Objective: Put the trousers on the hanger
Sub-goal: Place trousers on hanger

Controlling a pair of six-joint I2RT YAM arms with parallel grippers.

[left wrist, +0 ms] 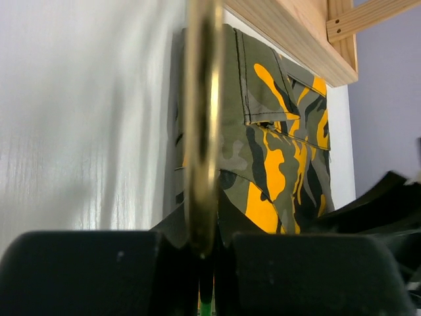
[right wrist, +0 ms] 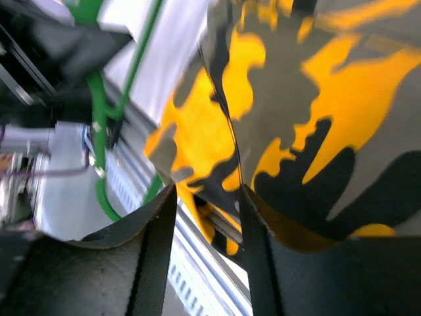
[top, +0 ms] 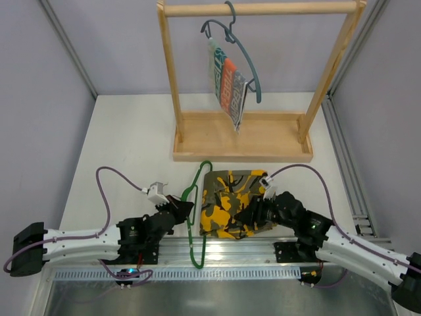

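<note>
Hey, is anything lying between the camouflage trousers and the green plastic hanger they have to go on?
Nothing visible does. The thin green plastic hanger lies right beside the left edge of the folded olive, black and orange camouflage trousers, with its metal hook pinched in the left gripper.

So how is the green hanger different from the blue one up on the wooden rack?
The green hanger is down by the table, gripped by the left gripper. The blue-grey hanger hangs up on the wooden rail. The green hanger is thin plastic with no cloth on it. The blue-grey hanger looks thicker and carries a striped cloth. Both have a hook at one end.
</note>
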